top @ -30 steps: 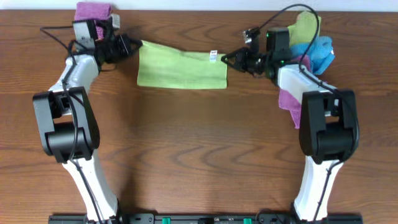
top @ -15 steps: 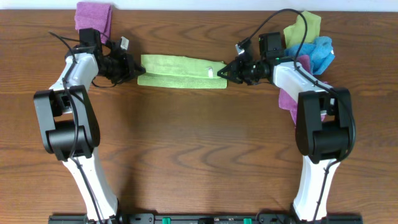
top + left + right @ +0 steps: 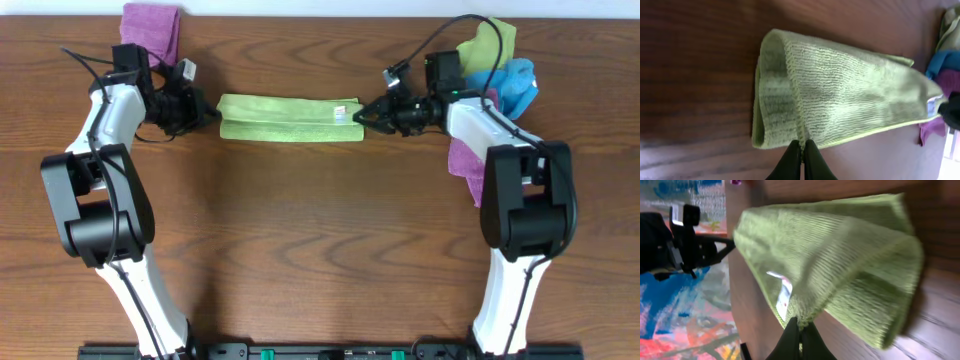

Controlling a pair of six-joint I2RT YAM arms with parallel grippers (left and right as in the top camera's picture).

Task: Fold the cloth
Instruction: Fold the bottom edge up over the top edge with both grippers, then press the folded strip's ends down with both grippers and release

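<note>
The cloth (image 3: 850, 100) is a ribbed microfibre weave, matt and slightly fuzzy, with a stitched hem (its small tag (image 3: 784, 297) looks smoother). The table (image 3: 320, 230) is dark grained wood with a faint sheen. The left gripper (image 3: 803, 147) and right gripper (image 3: 799, 325) look like smooth black plastic

I have the cloth (image 3: 290, 104) lying on the table (image 3: 320, 230) toward 12 o'clock, stretched as a band from 9 to 3. My left gripper (image 3: 212, 116) meets its 9 o'clock end and my right gripper (image 3: 362, 116) its 3 o'clock end. A spare cloth (image 3: 150, 20) lies at 11 o'clock, behind the left arm. A heap of cloths (image 3: 505, 70) lies at 1 o'clock, partly under the right arm.
</note>
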